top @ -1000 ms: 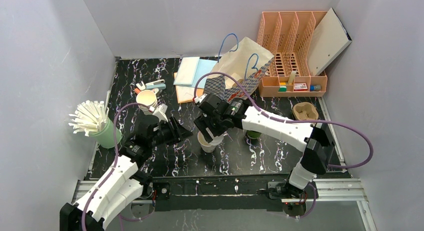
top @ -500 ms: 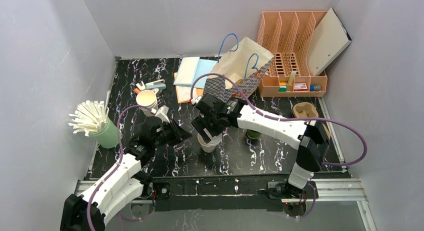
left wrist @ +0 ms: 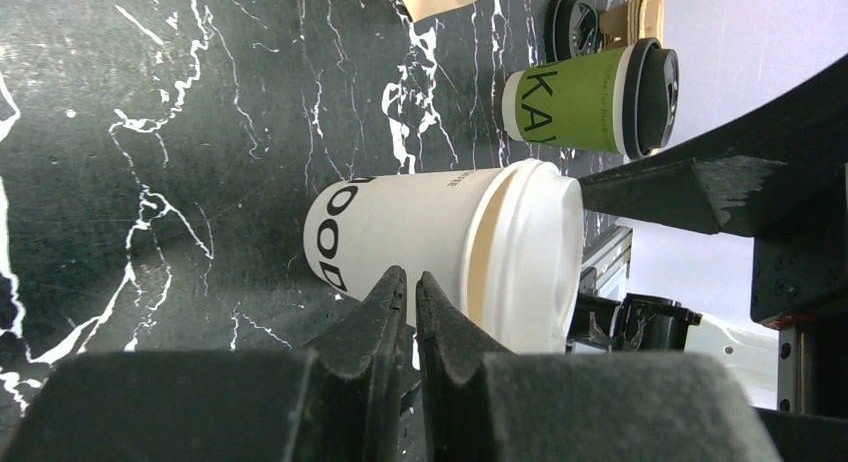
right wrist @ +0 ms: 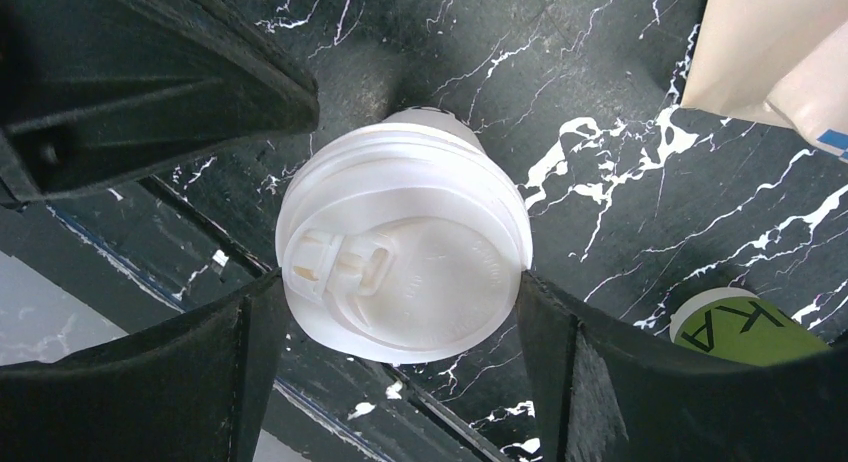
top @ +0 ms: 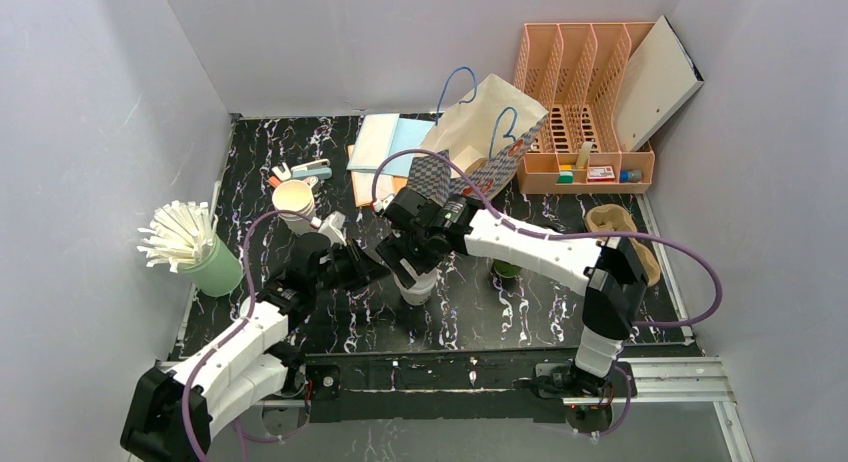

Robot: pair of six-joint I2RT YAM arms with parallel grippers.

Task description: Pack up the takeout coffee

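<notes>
1. The green coffee cup [top: 507, 269], black-lidded, stands upright on the bench [top: 250, 182], near a white lidded cup [right wrist: 420, 232] and in front of the paper bag [top: 480, 132]. Nothing touches it.
2. Within the last second the left claw [left wrist: 410, 292] has drawn its fingers together and edged toward the white cup. It holds nothing.
3. The right claw [right wrist: 400, 282] hangs spread wide, one finger either side of the white lid, not clamped.
4. The green cup probably waits its turn.

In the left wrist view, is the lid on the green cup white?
No, the green cup carries a black lid; the white lid is on the white cup beside it.
</notes>
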